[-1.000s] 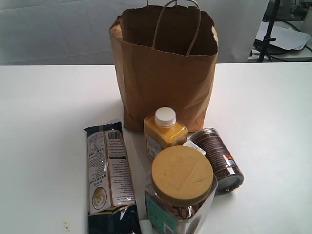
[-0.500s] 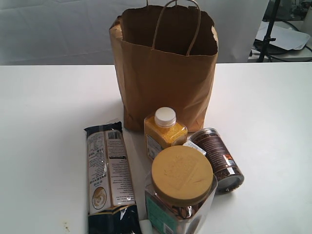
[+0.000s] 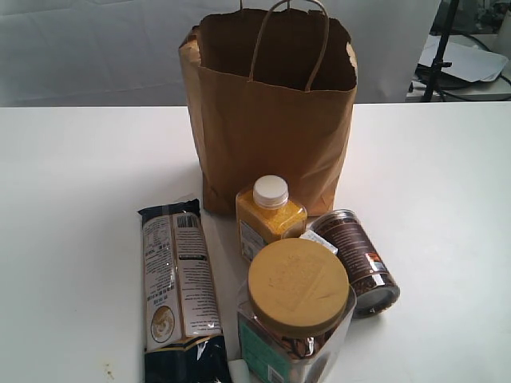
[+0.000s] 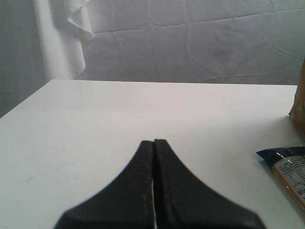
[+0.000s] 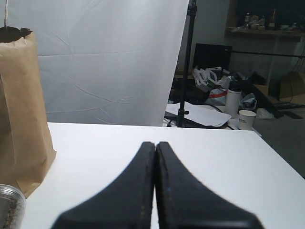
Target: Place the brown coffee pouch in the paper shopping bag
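Note:
The paper shopping bag (image 3: pixel 267 136) stands open and upright at the back middle of the white table, its loop handles up. No brown coffee pouch shows in any view; it is hidden or out of view. Neither gripper appears in the exterior view. In the left wrist view my left gripper (image 4: pixel 153 141) is shut and empty above bare table, with the bag's edge (image 4: pixel 299 105) far off to one side. My right gripper (image 5: pixel 156 143) is also shut and empty, with the bag (image 5: pixel 19 109) standing well off to its side.
In front of the bag stand a yellow bottle with a white cap (image 3: pixel 270 211) and a clear jar with a tan lid (image 3: pixel 297 303). A dark cylindrical can (image 3: pixel 359 259) lies on its side. A long dark-blue packet (image 3: pixel 177 287) lies flat at the left.

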`<action>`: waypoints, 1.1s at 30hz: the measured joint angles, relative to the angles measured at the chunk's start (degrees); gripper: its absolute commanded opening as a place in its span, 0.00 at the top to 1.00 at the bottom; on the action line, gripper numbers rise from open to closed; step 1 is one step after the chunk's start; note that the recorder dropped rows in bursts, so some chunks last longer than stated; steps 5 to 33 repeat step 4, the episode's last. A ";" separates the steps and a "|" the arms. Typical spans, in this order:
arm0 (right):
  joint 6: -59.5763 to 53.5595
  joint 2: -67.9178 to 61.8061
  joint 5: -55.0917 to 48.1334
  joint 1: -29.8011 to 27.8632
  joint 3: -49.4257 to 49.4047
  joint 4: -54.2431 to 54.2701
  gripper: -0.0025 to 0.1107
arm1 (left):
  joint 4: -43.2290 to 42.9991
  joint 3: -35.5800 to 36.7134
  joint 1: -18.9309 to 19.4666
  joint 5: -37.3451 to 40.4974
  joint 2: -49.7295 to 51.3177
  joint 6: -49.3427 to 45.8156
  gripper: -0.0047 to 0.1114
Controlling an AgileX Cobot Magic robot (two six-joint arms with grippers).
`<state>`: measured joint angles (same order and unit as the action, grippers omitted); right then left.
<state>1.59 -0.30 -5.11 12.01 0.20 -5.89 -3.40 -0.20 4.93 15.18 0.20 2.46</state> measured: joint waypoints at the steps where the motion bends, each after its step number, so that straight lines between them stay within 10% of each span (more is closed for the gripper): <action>1: 0.00 0.00 0.00 0.00 0.00 0.00 0.98 | 0.00 0.00 0.00 0.00 0.00 0.00 0.96; 33: 0.00 0.00 0.00 0.00 0.00 0.00 0.98 | 0.00 0.00 0.00 0.00 0.00 0.00 0.96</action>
